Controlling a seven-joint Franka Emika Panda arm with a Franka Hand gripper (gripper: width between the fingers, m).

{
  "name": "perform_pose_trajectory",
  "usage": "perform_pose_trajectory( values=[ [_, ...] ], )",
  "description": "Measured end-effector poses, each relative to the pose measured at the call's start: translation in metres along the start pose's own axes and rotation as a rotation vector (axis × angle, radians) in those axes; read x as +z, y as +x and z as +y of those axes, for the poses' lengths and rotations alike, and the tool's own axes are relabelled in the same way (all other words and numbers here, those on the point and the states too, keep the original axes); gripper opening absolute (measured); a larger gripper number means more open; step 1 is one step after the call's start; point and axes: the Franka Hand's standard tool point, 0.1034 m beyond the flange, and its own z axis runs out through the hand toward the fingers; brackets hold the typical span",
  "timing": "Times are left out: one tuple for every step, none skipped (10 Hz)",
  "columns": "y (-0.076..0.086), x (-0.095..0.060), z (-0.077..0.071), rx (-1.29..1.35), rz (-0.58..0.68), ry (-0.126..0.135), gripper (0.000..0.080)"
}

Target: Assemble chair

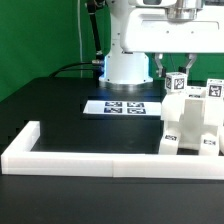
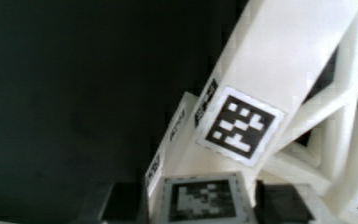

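Border wall (image 1: 100, 159) in front; chair (image 1: 190, 125) under gripper (image 1: 170, 72) (clamped on leg).

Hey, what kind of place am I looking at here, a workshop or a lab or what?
Most likely a robotics lab test bench. A white robot arm stands on a black table before a green backdrop, with a marker board lying flat and a low white border wall fencing in tagged chair parts.

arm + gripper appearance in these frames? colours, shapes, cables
The arm is a glossy white Panda with rounded, bulbous links on a broad white base; dark bands show at a joint. A black cable runs up behind it and another lies on the black table beside the base. The gripper has a white-grey body with two short light-grey fingers with dark tips; in the wrist view the fingertips appear as blurred black blocks.
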Motion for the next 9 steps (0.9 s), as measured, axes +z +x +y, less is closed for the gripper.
perform_pose_trajectory(
  values=[
    [0.0011, 0.0, 0.0006, -0.006, 0.001, -0.001, 0.0287],
    [0.0026, 0.0002, 0.0012, -0.007, 0.002, -0.002, 0.0287],
    [0.0034, 0.0001, 0.0015, -0.007, 0.003, -0.003, 0.0287],
    [0.0034, 0.0001, 0.0015, -0.007, 0.003, -0.003, 0.0287],
    [0.0034, 0.0001, 0.0015, -0.007, 0.003, -0.003, 0.0287],
    [0.0034, 0.0001, 0.0015, -0.007, 0.003, -0.003, 0.0287],
    [0.0034, 0.0001, 0.0015, -0.007, 0.003, -0.003, 0.0287],
    [0.0034, 0.0001, 0.0015, -0.007, 0.003, -0.003, 0.0287],
    [0.0034, 0.0001, 0.0015, -0.007, 0.003, -0.003, 0.0287]
  ],
)
